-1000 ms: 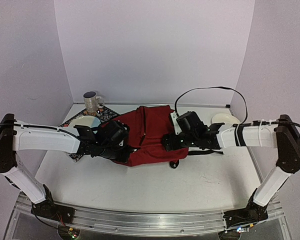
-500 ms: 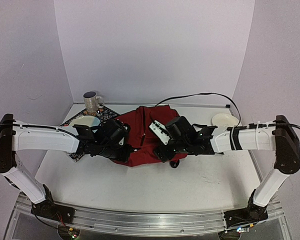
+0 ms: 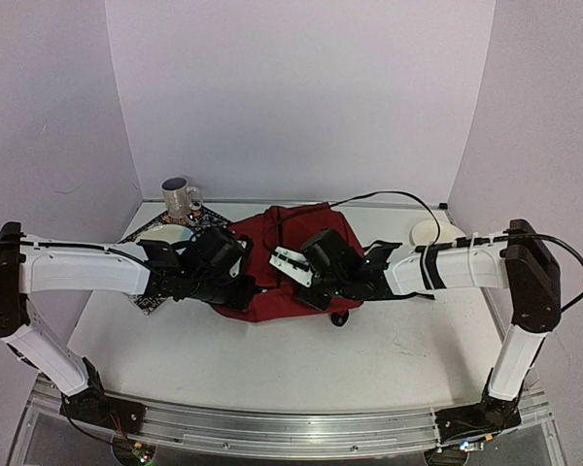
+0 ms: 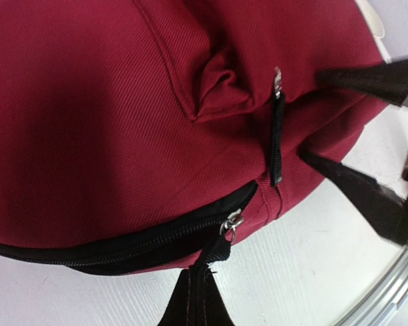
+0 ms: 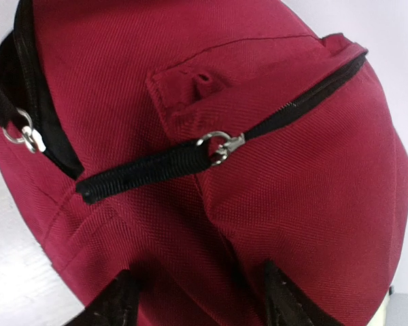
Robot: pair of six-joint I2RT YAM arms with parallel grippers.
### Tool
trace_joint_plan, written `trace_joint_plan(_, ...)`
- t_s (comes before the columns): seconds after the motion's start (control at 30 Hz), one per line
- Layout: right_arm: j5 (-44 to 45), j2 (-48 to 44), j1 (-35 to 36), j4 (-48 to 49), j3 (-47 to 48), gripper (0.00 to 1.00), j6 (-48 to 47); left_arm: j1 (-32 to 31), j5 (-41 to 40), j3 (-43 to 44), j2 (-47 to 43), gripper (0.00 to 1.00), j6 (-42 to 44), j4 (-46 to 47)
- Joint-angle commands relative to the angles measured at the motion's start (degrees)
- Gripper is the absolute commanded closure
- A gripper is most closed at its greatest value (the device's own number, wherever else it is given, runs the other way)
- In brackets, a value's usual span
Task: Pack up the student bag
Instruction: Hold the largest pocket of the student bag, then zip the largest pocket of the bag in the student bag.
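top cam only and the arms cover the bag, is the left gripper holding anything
observer: yes, the left gripper is shut on the black pull of the bag's main zip.
operator: and the right one
observer: the right gripper is open, one finger on each side of the red fabric, near the pocket zip.
operator: where's its slider
observer: the slider sits partway along that zip, with nothing touching it.

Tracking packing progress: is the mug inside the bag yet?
No, the mug stands at the back left, well outside the student bag.
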Motion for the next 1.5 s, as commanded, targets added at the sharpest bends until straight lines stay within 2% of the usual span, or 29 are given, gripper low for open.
trace_joint_plan(0.0, 5.13, 0.45, -0.14, -1.08, 0.89, 0.7, -2.09, 1.13, -0.1, -0.59, -3.58, 1.0, 0.32, 2.08)
trace_joint_plan(0.07, 5.66, -0.64, -0.44, -0.75, -0.13, 0.88, -2.01, 1.5, -0.1, -1.11, -3.86, 1.0, 0.28, 1.99)
trace_joint_plan(0.13, 6.47, -2.21, -0.89, -0.64, -1.38, 0.96, -1.77, 1.86, 0.03, -1.69, -4.11, 1.0, 0.24, 1.93)
trace_joint_plan(0.2, 7.3, -3.83, -1.53, -0.61, -3.05, 1.0, -1.54, 2.26, 0.02, -2.4, -4.54, 1.0, 0.2, 1.95)
trace_joint_plan(0.63, 8.32, -16.2, -11.49, 1.53, -15.82, 1.0, 1.77, 9.29, -0.12, -7.95, -8.82, 1.0, 1.27, -0.11)
trace_joint_plan(0.83, 5.98, -18.94, -16.83, 2.59, -17.4, 1.0, 6.32, 12.06, -0.77, -10.11, -9.96, 1.0, 2.61, -0.91)
trace_joint_plan(0.97, -4.48, -18.63, -16.68, 2.09, -16.03, 0.92, 8.78, 11.98, 8.07, -10.98, -10.18, 1.0, 4.57, 3.34)
trace_joint_plan(1.07, -7.43, -18.19, -14.69, 0.93, -14.23, 0.78, 11.4, 11.83, 14.38, -11.53, -11.77, 1.0, 4.92, 6.26)
trace_joint_plan(1.2, -9.03, -18.92, -12.28, -1.31, -12.53, 0.45, 17.86, 11.62, 17.74, -11.4, -13.9, 1.0, 5.23, 6.91)
trace_joint_plan(1.33, -9.96, -20.67, -11.01, -4.4, -12.23, 0.21, 29.69, 10.2, 21.22, -11.41, -15.2, 1.0, 5.59, 7.57)
trace_joint_plan(1.37, -9.71, -21.04, -11.01, -4.85, -12.55, 0.17, 33.75, 9.48, 21.54, -11.45, -15.37, 1.0, 5.74, 7.65)
trace_joint_plan(1.47, -7.71, -21.1, -10.97, -5.48, -14.31, 0.15, 40.71, 7.35, 22.48, -11.71, -16.14, 1.0, 6.02, 8.0)
